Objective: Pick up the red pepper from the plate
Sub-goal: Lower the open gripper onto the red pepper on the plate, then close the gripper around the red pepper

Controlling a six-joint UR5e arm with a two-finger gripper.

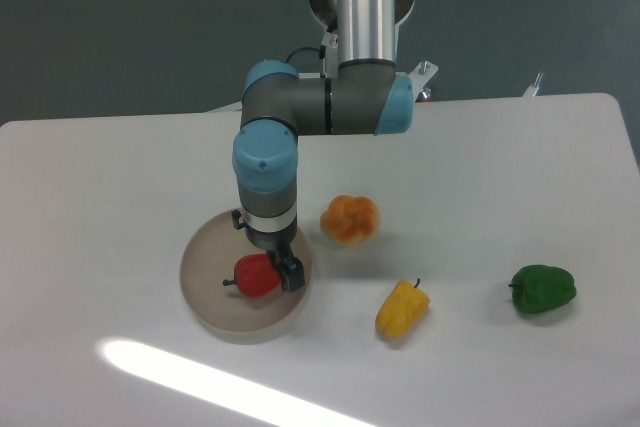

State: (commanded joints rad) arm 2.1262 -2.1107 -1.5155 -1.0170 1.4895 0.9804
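The red pepper [254, 278] lies in the round beige plate [205, 267] at the front left of the table, its dark stem pointing left. My gripper [275, 274] is still above the plate, over the pepper's right side. One dark finger [291, 274] shows against the pepper's right flank; the other finger shows to the left of the wrist, behind the pepper. I cannot tell whether the jaws press on the pepper, but it still lies on the plate.
An orange pumpkin-like fruit [350, 219] sits just right of the plate. A yellow pepper [402, 310] lies at front centre and a green pepper [542, 288] at the front right. The arm's wrist hangs above the plate. A bright light streak crosses the front edge.
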